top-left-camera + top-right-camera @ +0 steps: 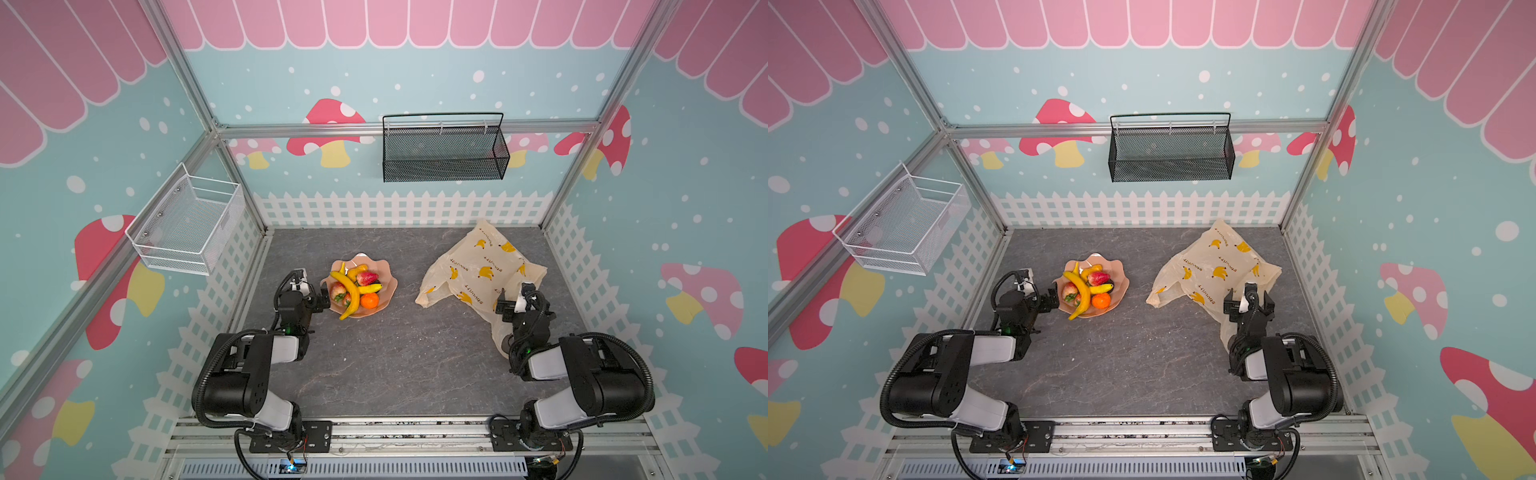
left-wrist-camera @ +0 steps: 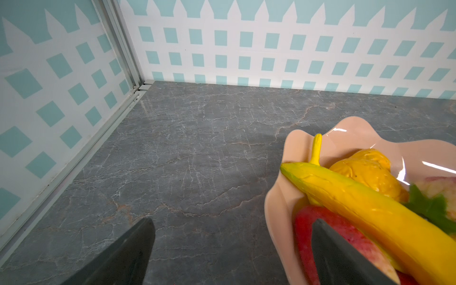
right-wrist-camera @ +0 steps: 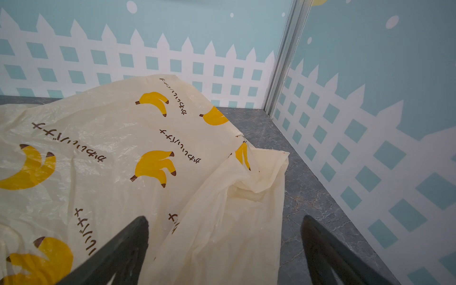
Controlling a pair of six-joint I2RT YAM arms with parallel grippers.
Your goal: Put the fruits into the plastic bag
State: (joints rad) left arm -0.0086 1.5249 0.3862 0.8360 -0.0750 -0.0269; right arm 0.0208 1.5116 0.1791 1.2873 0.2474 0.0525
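The fruits lie piled in a pink wavy-edged dish (image 1: 386, 270): a long yellow banana (image 1: 352, 293), a red strawberry (image 1: 366, 277), a round orange (image 1: 369, 301) and a yellowish-tan piece (image 1: 356, 271). My left gripper (image 1: 322, 300) is open at the dish's left rim. In the left wrist view its jaws (image 2: 233, 222) straddle the rim (image 2: 274, 197), one finger in front of a red fruit (image 2: 303, 222) under the banana (image 2: 370, 209). The plastic bag (image 1: 478, 266) lies flat at the right. My right gripper (image 1: 518, 297) hangs open over its near right edge (image 3: 246, 222), holding nothing.
A black mesh basket (image 1: 444, 149) hangs on the back wall and a white wire basket (image 1: 189, 220) on the left wall. The grey marbled table (image 1: 399, 353) is closed in by fence-printed walls on three sides; the right wall is close to my right gripper.
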